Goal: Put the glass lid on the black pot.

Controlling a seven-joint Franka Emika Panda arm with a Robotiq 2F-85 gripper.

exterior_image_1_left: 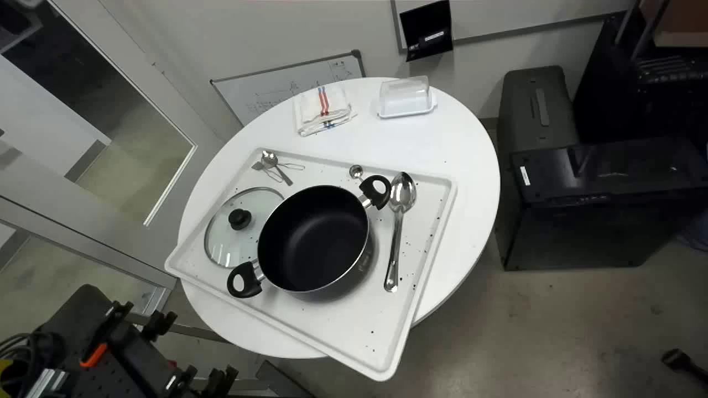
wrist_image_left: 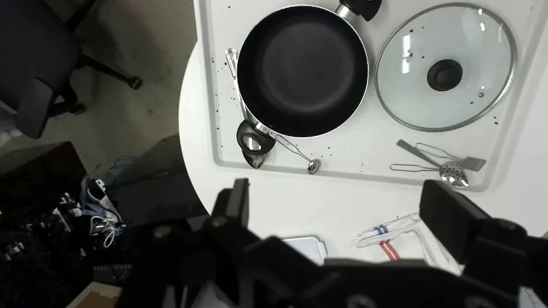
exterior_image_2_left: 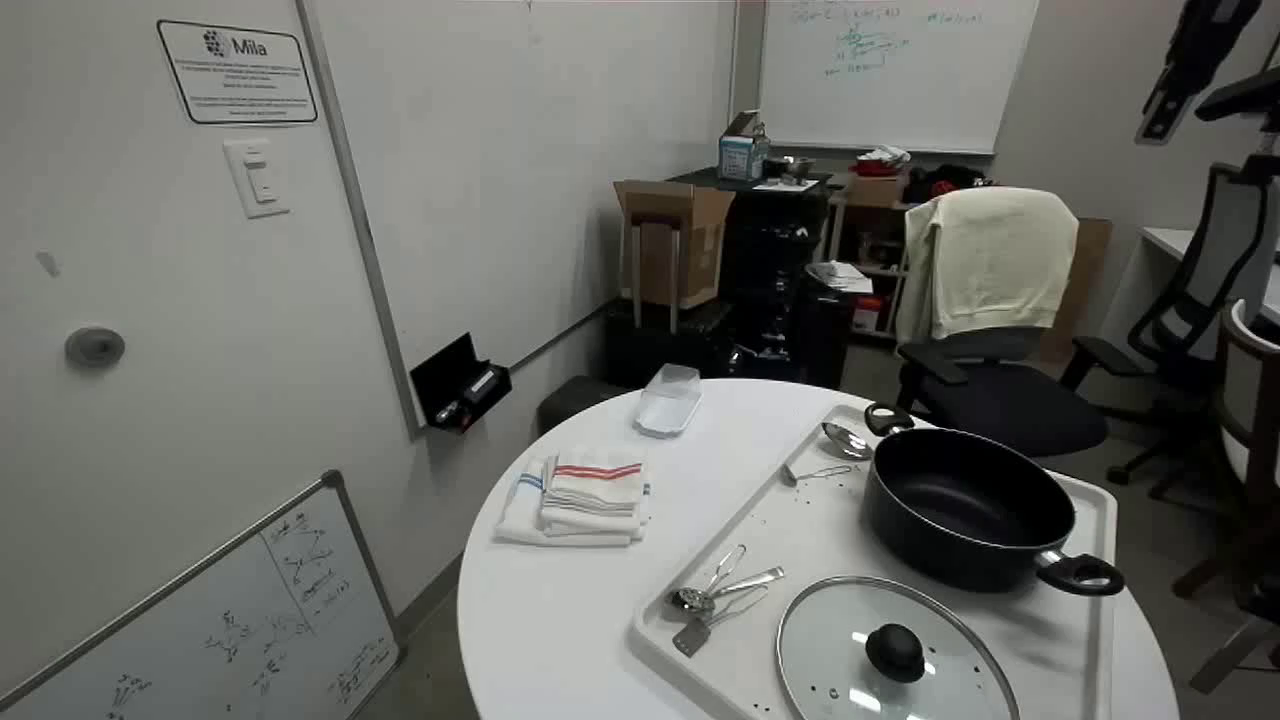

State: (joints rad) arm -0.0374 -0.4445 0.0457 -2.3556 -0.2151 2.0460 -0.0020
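Glass lid (wrist_image_left: 446, 67) is laid on white tray (exterior_image_1_left: 354, 331) just beside black pot (wrist_image_left: 302, 70), black knob (exterior_image_2_left: 894, 652) up. Gripper (wrist_image_left: 336, 190) is spread wide, nothing held. Lid is judged stiff, slick, breakable, moderately heavy; best pinched by knob, kept level.

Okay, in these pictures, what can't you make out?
Glass lid: near edge cut off by the bottom of an exterior view.
Large spoon: handle hidden behind the black pot in an exterior view.
Covered dish: mostly blocked by the end effector in the wrist view.
Leaning whiteboard: writing illegibly small in both exterior views.
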